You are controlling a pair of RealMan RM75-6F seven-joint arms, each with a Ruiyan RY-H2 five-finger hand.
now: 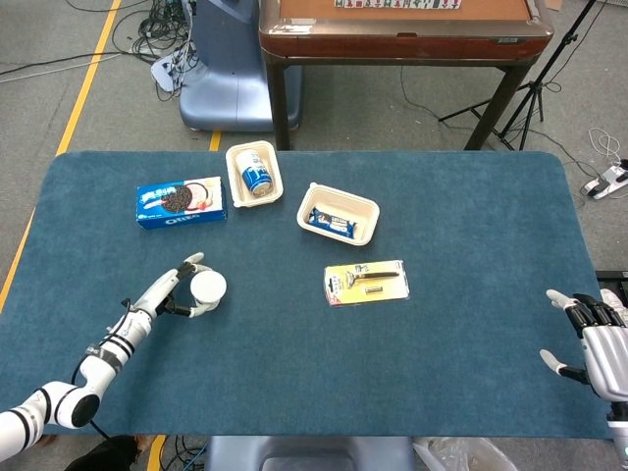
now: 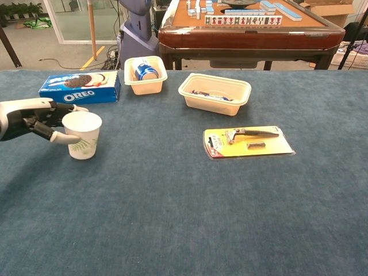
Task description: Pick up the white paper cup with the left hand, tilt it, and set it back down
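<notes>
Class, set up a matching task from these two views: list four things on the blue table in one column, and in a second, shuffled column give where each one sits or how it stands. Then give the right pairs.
Column 1
1. white paper cup
2. blue can
3. razor
4. Oreo box

Column 2
A. in a yellow-backed pack, lying flat
B. lying on its side in a small tray
C. upright on the table, left hand around it
D. at the far left of the table, behind the cup

Pairs: 1-C, 2-B, 3-A, 4-D
</notes>
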